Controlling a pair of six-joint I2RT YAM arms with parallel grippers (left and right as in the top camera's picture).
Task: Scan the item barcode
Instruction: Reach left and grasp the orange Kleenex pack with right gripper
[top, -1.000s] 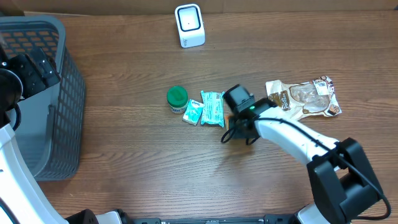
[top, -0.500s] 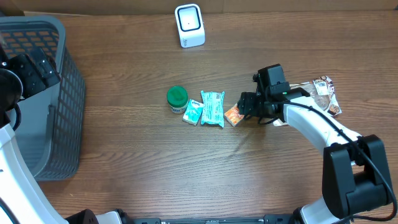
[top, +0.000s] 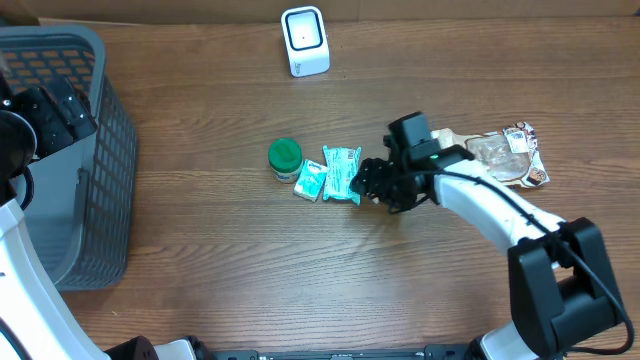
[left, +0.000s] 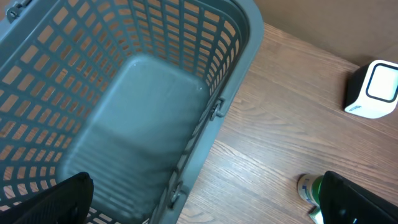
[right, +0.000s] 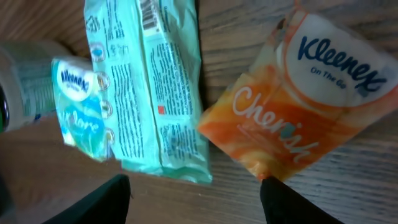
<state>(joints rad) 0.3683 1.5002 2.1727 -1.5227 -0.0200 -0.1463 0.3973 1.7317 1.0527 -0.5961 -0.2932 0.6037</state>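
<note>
An orange Kleenex pack lies flat on the wood in the right wrist view, just right of a teal wipes pack whose barcode shows at its top. My right gripper hangs open above both, nothing between its fingers; its right fingertip is near the orange pack's lower corner. Overhead, this gripper covers the orange pack. The white scanner stands at the table's far edge. My left gripper is open and empty over the basket's rim.
A grey basket stands at the left edge. A green-lidded jar, a small teal Kleenex pack and the teal wipes pack lie in a row mid-table. A snack bag lies at the right.
My right gripper has opened and left the orange pack lying beside the teal wipes pack. It swung right, then came back left over the pack. The left arm has not moved.
</note>
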